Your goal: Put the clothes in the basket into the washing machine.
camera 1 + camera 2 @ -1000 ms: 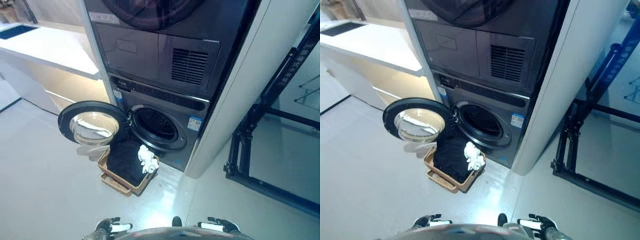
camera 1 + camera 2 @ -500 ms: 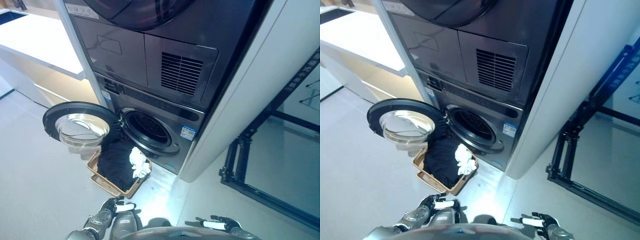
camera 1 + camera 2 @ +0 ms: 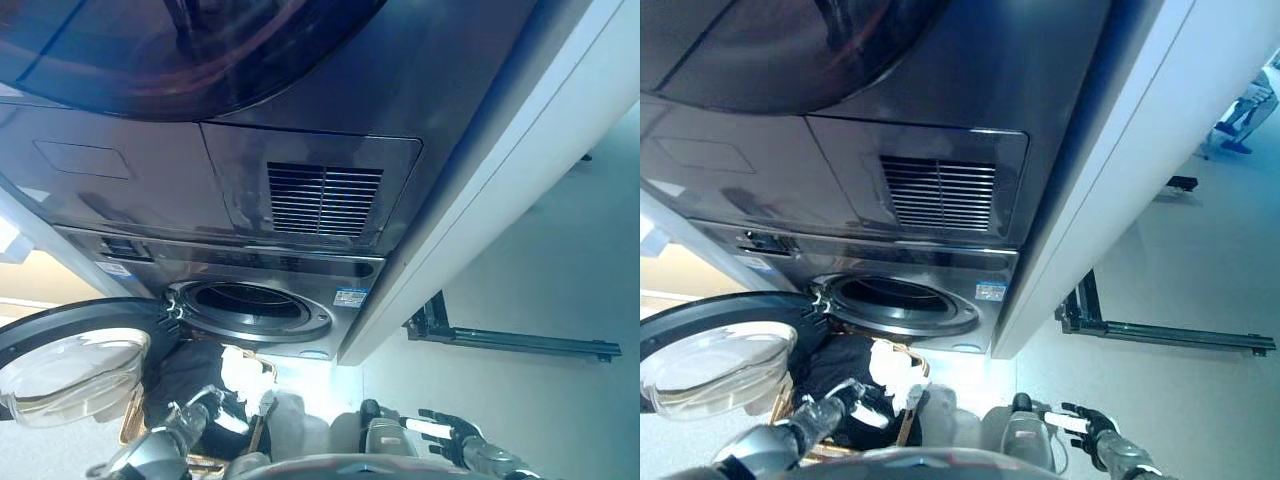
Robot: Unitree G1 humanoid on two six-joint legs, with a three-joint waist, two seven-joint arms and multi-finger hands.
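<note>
— Where are the clothes?
— A black garment point(image 3: 835, 365) and a white crumpled cloth point(image 3: 895, 365) lie in the tan woven basket point(image 3: 912, 372) on the floor, just below the dark grey front-loading washing machine point(image 3: 902, 303); its round glass door point(image 3: 715, 352) hangs wide at the left.
— The hands?
— The left hand point(image 3: 848, 398) hovers over the black garment, fingers loosely spread, holding nothing. The right hand point(image 3: 1088, 430) is low at the right, fingers spread and empty.

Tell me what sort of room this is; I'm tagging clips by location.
Probably a laundry area: a front-loading washing machine with its round door swung open, a second appliance with a vent stacked above, and a basket of clothes below.
</note>
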